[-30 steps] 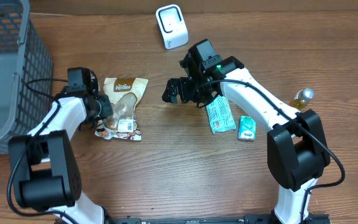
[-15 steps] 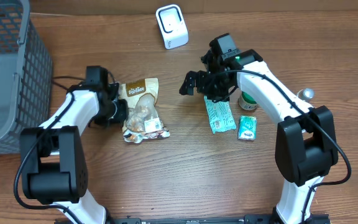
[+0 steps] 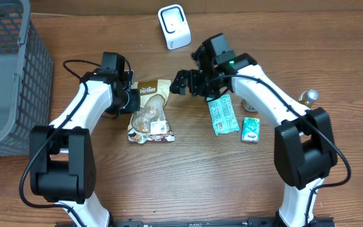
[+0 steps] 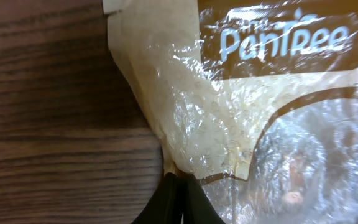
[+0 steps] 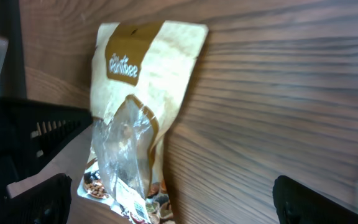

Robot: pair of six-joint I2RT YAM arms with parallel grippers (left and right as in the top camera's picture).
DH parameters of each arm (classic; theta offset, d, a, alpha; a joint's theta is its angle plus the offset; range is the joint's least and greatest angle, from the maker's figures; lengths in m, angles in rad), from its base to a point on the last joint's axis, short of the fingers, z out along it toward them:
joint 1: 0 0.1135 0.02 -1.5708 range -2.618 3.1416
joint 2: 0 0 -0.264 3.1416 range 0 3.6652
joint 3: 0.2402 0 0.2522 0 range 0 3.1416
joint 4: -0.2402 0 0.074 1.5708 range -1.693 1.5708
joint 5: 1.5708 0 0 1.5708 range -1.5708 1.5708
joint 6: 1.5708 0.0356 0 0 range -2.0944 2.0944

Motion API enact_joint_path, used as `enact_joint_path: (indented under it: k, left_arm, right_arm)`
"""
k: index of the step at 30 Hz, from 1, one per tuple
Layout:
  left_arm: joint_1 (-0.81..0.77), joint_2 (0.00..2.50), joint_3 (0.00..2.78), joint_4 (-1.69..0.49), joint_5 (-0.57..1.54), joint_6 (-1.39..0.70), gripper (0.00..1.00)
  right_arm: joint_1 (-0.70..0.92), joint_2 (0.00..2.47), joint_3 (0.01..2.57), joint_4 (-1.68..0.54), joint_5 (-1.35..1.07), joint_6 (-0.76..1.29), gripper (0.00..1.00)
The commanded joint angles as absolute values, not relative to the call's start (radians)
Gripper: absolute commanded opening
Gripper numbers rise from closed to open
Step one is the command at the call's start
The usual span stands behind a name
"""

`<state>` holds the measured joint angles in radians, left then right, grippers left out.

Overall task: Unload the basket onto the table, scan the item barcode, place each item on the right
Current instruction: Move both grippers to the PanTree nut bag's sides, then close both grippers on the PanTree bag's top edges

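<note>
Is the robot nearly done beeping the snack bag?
Not yet. Done: the left end effector is pinched shut on the snack bag. In hand: the open right end effector hovers by the bag's top. To do: the bag lies apart from the white scanner, so no scan yet.

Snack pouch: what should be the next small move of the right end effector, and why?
Probably ease the right end effector a little closer to the snack pouch and close on its free top corner. It is open just beside that corner, the left end effector is shut on the pouch's opposite edge, and the pouch lies away from the scanner.
</note>
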<state>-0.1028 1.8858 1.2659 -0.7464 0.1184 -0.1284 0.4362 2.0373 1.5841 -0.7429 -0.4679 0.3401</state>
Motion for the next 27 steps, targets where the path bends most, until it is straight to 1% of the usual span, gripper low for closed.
enact_joint_path:
  k: [1,8,16,19,22,23,24,27]
  left_arm:
    - [-0.101,1.929,1.278,-0.753,0.109,-0.146,0.06]
    - [-0.102,1.94,1.278,-0.751,0.124,-0.144,0.06]
    - [-0.102,1.94,1.278,-0.752,0.124,-0.13,0.05]
    - [-0.102,1.94,1.278,-0.751,0.124,-0.127,0.05]
    - [-0.102,1.94,1.278,-0.751,0.124,-0.126,0.05]
    - [-0.102,1.94,1.278,-0.751,0.124,-0.126,0.05]
    - [-0.102,1.94,1.278,-0.751,0.124,-0.118,0.06]
    - [-0.102,1.94,1.278,-0.751,0.123,-0.107,0.05]
  right_arm:
    - [0.48,2.107,1.608,-0.699,-0.476,0.345,1.0]
    - [0.546,2.18,1.605,-0.532,-0.476,0.404,1.0]
    - [0.572,2.258,1.604,-0.423,-0.476,0.59,0.99]
    - [0.583,2.293,1.604,-0.427,-0.5,0.598,0.91]
    - [0.597,2.308,1.604,-0.427,-0.54,0.595,0.81]
    - [0.6,2.308,1.604,-0.427,-0.548,0.595,0.75]
    - [0.601,2.308,1.604,-0.419,-0.575,0.595,0.66]
    - [0.6,2.308,1.604,-0.417,-0.63,0.588,0.63]
